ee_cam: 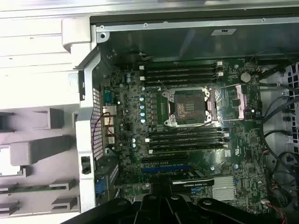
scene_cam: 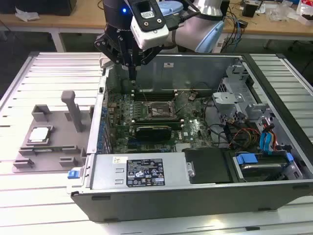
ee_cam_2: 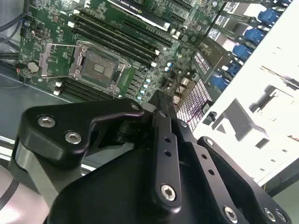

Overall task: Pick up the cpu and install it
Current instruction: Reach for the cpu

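Note:
The cpu [scene_cam: 40,134], a small silver square, lies flat in a recess of the grey tray [scene_cam: 56,149] on the exterior view's left, outside the computer case. My gripper [scene_cam: 132,74] hangs over the case's rear corner nearest the tray, above the motherboard and well apart from the cpu. Its black fingers [ee_cam_2: 160,116] are closed together with nothing between them; in the first wrist view they meet at the picture's edge [ee_cam: 163,199]. The black-framed socket [scene_cam: 155,110] [ee_cam_2: 98,66] [ee_cam: 189,105] is empty, with its metal load plate [ee_cam: 236,98] flipped open beside it.
The open case [scene_cam: 274,98] holds memory slots [ee_cam: 180,71], a graphics card [scene_cam: 154,131], a power supply [scene_cam: 142,171], loose cables [scene_cam: 239,134] and a drive cage with blue latches [scene_cam: 266,159]. A tall grey post [scene_cam: 73,111] stands on the tray. All of it sits on a slatted metal table [scene_cam: 29,196].

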Motion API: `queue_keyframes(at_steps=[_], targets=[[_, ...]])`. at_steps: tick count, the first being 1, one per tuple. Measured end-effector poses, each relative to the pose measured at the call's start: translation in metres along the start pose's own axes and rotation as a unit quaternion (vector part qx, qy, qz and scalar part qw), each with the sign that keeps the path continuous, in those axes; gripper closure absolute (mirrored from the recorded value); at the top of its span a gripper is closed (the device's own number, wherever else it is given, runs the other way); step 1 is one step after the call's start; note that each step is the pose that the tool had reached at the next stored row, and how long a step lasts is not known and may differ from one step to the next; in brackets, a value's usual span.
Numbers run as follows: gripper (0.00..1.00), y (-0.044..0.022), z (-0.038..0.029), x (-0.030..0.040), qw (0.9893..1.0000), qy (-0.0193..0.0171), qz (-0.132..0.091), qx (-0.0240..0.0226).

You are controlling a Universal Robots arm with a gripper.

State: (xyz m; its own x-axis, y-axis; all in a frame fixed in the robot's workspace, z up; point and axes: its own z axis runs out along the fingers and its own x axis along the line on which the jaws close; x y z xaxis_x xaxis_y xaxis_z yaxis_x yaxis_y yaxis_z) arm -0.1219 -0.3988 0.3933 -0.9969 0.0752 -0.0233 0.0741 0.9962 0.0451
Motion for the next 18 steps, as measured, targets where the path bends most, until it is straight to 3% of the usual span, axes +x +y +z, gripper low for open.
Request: queue_keyframes(at_steps=[11, 18], targets=[[0.89, -0.0002, -0.0001, 0.0025, 1.0000, 0.0000, 0.000, 0.0000], [0.89, -0.0011, -0.0004, 0.0144, 1.0000, 0.0000, 0.000, 0.0000]])
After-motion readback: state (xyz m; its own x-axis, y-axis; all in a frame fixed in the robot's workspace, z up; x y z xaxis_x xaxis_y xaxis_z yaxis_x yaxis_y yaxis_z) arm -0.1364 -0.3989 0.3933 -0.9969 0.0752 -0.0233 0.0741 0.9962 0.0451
